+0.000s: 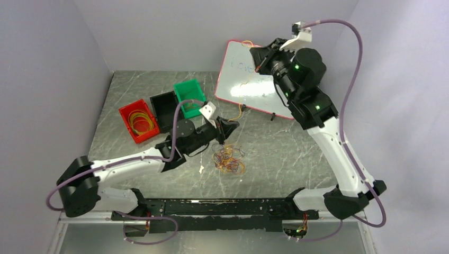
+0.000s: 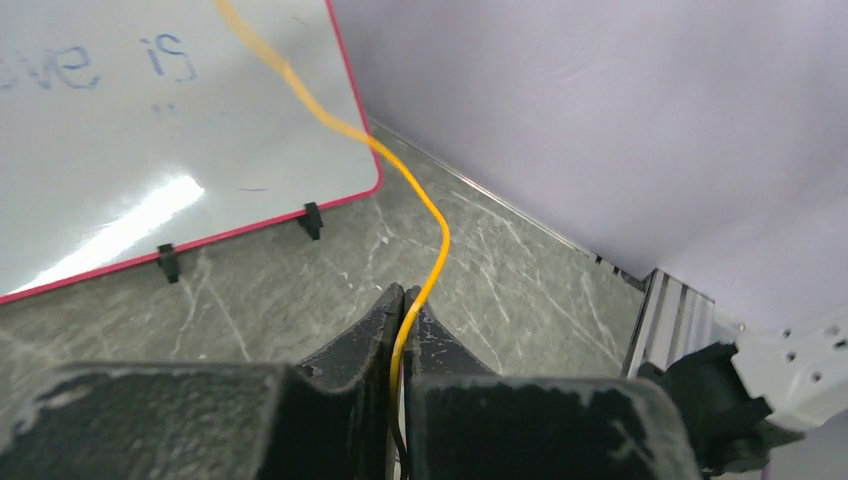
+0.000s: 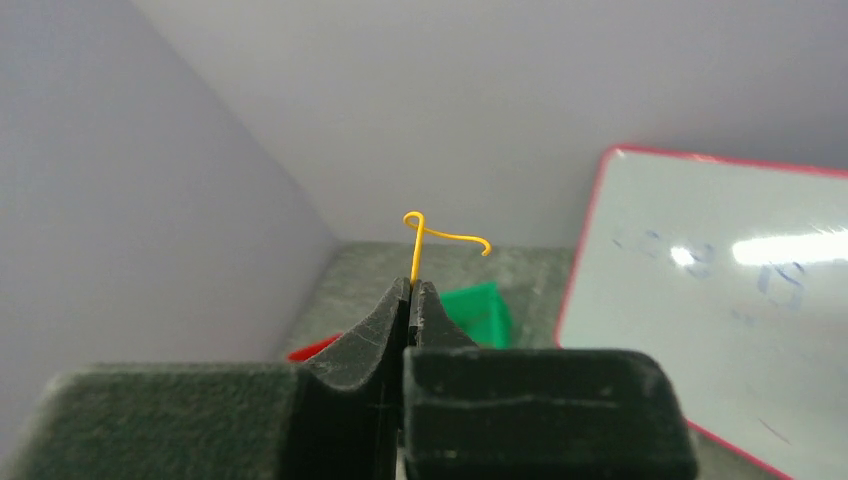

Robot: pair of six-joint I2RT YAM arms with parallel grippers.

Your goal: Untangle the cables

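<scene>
Yellow cable (image 2: 446,240) — gripped tight by left pincer (image 2: 405,296) and right pincer (image 3: 411,286).

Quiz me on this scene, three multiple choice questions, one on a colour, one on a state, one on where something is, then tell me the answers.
1. The cable pinched in the right gripper is:
A yellow
B dark blue
C green

2. The left gripper is:
A wide open
B shut on nothing
C shut on a cable

3. The tangled pile lies:
A hanging from the right gripper
B on the table, beside the left gripper
C on the left arm's base

Answers:
1. A: in the right wrist view, a yellow strand rises from the closed jaws and curls at its tip.
2. C: in the left wrist view, the jaws are closed with the strand running out between them.
3. B: the top view shows the pile on the tabletop, right by that gripper.
</scene>
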